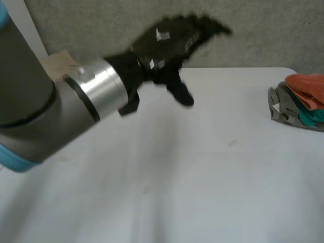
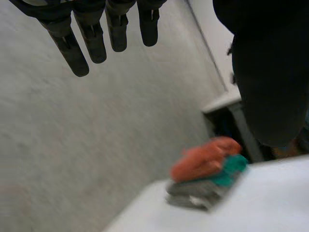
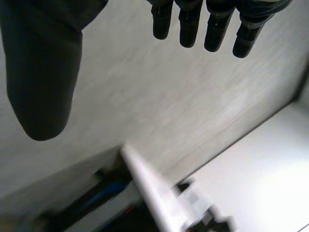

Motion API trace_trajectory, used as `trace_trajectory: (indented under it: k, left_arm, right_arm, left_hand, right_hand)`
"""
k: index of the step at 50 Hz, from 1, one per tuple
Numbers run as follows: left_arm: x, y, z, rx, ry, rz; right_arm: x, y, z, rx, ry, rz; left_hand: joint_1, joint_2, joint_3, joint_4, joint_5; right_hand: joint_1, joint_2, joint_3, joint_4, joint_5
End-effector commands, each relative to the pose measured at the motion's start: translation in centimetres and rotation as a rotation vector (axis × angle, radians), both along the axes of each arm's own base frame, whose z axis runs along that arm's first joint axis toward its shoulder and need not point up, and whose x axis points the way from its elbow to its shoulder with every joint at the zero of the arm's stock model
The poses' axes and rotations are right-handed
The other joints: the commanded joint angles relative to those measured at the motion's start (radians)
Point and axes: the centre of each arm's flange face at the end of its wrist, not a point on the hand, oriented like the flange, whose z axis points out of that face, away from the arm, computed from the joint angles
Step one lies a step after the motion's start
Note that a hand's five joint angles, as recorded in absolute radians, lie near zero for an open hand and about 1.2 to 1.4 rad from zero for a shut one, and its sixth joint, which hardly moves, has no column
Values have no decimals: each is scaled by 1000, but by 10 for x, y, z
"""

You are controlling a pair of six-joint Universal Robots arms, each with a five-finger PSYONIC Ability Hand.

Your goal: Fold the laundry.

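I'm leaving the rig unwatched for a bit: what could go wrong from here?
The stack sits at the edge of the table, near a corner; a sweep by the open left hand, raised above the table, might knock it off. Its orange top piece looks bunched and might slide off if nudged.
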Motion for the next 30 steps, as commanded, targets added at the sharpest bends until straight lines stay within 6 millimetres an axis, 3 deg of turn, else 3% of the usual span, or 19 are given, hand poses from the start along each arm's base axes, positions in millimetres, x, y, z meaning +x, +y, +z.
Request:
trace_trajectory:
  k: [1,4,5,6,8,9,10,12,13,15,16,17,20,21,27,30]
  left_arm:
    - [20,-24,76,-81,275,190]
    - [38,-44,88,-113,315,298]
    - [58,-69,90,-127,319,398]
    - [70,-82,88,-129,316,451]
    - [95,-107,83,-129,302,554]
    - [114,-126,74,-117,271,639]
    - [120,-133,68,-112,248,668]
    - [134,-157,40,-97,138,752]
    - [137,-165,29,-98,89,777]
    - [145,-188,-3,-116,-60,838]
    - [149,-197,-16,-116,-111,862]
    - [159,-213,-43,-121,-215,909]
    - [171,-233,-75,-118,-316,949]
    - [177,-248,-98,-125,-361,963]
    - [192,-294,-155,-177,-349,998]
    - [195,-313,-188,-202,-339,986]
  right_arm:
    - [131,10,76,-310,63,365]
    - [188,25,68,-318,37,559]
    - [203,29,64,-311,35,614]
    - [238,37,51,-282,28,727]
    - [272,49,33,-238,21,839]
    - [289,56,22,-207,12,890]
    - [316,70,2,-148,-11,969]
    - [336,82,-17,-90,-33,1030]
    - [354,97,-38,-20,-55,1078]
    - [365,109,-58,50,-71,1109]
    - [373,120,-79,118,-84,1132]
    - [375,124,-86,144,-87,1138]
    - [381,137,-118,246,-92,1151]
    - [382,140,-126,271,-92,1151]
    - [396,165,-171,424,-89,1188]
    - [394,169,-179,454,-96,1180]
  left_hand:
    - [1,-13,-23,-9,-28]
    - [15,2,-9,5,-13]
    - [44,31,21,34,16]
    - [62,49,38,52,34]
    - [74,61,50,64,46]
    - [100,87,76,90,72]
    - [101,87,77,90,72]
    - [92,78,68,82,63]
    - [83,70,59,73,55]
    - [21,8,-2,11,-7]
    - [7,-7,-17,-3,-22]
    - [-5,-18,-29,-15,-33]
    - [-20,-33,-44,-30,-48]
    - [-21,-34,-44,-31,-49]
    - [-21,-34,-44,-31,-49]
    - [-17,-30,-41,-27,-45]
  right_hand:
    - [-52,-39,-40,-44,-48]
    - [-52,-39,-40,-44,-48]
    - [-52,-39,-40,-44,-48]
    - [-52,-39,-40,-44,-48]
    - [-52,-39,-40,-44,-48]
    - [-52,-39,-40,-44,-48]
    - [-52,-39,-40,-44,-48]
    - [-52,-39,-40,-44,-48]
    - [-52,-39,-40,-44,-48]
    - [-52,-39,-40,-44,-48]
    - [-52,-39,-40,-44,-48]
    - [-52,-39,-40,-44,-48]
    - [-52,-39,-40,-44,-48]
    - [-52,-39,-40,-44,-48]
    - [-52,-39,-40,-44,-48]
    - [-52,-39,-40,-44,-48]
